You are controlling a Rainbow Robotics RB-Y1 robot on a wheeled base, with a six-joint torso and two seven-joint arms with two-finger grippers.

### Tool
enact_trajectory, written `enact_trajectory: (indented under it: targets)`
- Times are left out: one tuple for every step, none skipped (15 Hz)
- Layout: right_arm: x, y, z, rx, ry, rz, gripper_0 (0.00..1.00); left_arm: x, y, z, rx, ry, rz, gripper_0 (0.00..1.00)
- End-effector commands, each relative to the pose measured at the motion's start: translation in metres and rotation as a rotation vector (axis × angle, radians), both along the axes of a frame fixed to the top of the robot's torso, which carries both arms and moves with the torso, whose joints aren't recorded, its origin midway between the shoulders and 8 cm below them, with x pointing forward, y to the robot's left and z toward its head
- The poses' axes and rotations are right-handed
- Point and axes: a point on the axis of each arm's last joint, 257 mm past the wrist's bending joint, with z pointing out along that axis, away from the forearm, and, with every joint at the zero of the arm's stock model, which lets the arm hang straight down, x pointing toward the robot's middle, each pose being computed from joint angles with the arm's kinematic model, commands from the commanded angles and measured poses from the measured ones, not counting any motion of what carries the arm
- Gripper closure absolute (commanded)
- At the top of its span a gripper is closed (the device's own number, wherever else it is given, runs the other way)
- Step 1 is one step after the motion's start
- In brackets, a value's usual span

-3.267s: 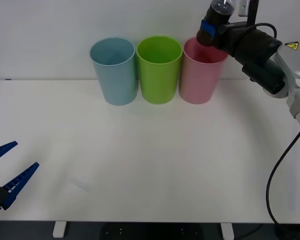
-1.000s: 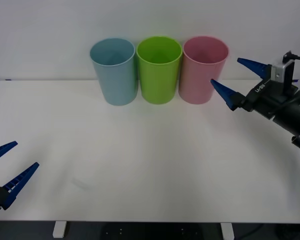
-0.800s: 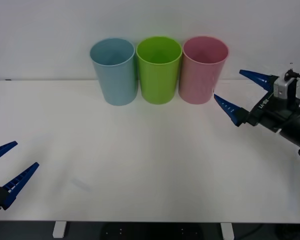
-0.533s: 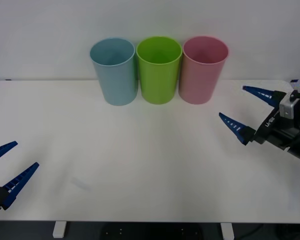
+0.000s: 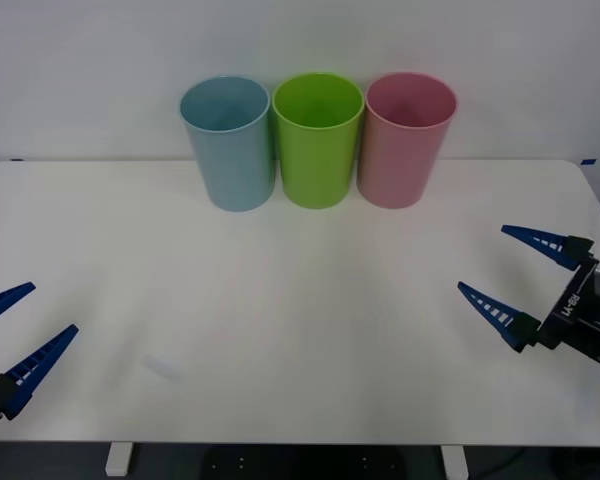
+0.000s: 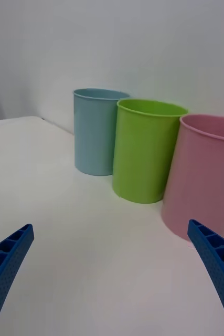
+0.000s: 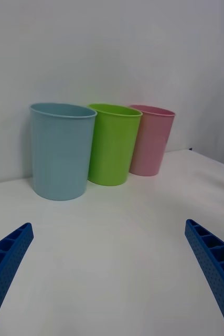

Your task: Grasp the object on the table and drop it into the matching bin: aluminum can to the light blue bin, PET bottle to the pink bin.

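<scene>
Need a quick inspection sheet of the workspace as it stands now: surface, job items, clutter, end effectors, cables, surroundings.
Surface: white table, bare in the middle.
Job's things: light blue bin, pink bin, upright in a row at the far edge; bottle nothing seen.
Clutter: lime green bin between them.
End effectors: left end effector open, raised at the near left edge; right end effector open, raised at the right edge.
Cables: nothing seen.
Surroundings: plain white wall.
</scene>
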Motion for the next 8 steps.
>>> enact_trajectory:
  targets:
    - [-0.009, -0.007, -0.008, 0.018, 0.028, -0.017, 0.00, 0.000, 0.000, 0.000, 0.000, 0.000, 0.000, 0.00]
    - [-0.011, -0.009, -0.010, 0.026, 0.037, -0.019, 0.00, 0.000, 0.000, 0.000, 0.000, 0.000, 0.000, 0.00]
    - [-0.014, -0.011, -0.013, 0.035, 0.049, -0.027, 0.00, 0.000, 0.000, 0.000, 0.000, 0.000, 0.000, 0.00]
    - [-0.017, -0.013, -0.015, 0.046, 0.059, -0.032, 0.00, 0.000, 0.000, 0.000, 0.000, 0.000, 0.000, 0.00]
    - [-0.019, -0.016, -0.017, 0.052, 0.065, -0.038, 0.00, 0.000, 0.000, 0.000, 0.000, 0.000, 0.000, 0.00]
    - [-0.020, -0.017, -0.018, 0.051, 0.069, -0.041, 0.00, 0.000, 0.000, 0.000, 0.000, 0.000, 0.000, 0.00]
    - [-0.022, -0.017, -0.020, 0.052, 0.074, -0.041, 0.00, 0.000, 0.000, 0.000, 0.000, 0.000, 0.000, 0.00]
    - [-0.023, -0.017, -0.022, 0.052, 0.078, -0.043, 0.00, 0.000, 0.000, 0.000, 0.000, 0.000, 0.000, 0.00]
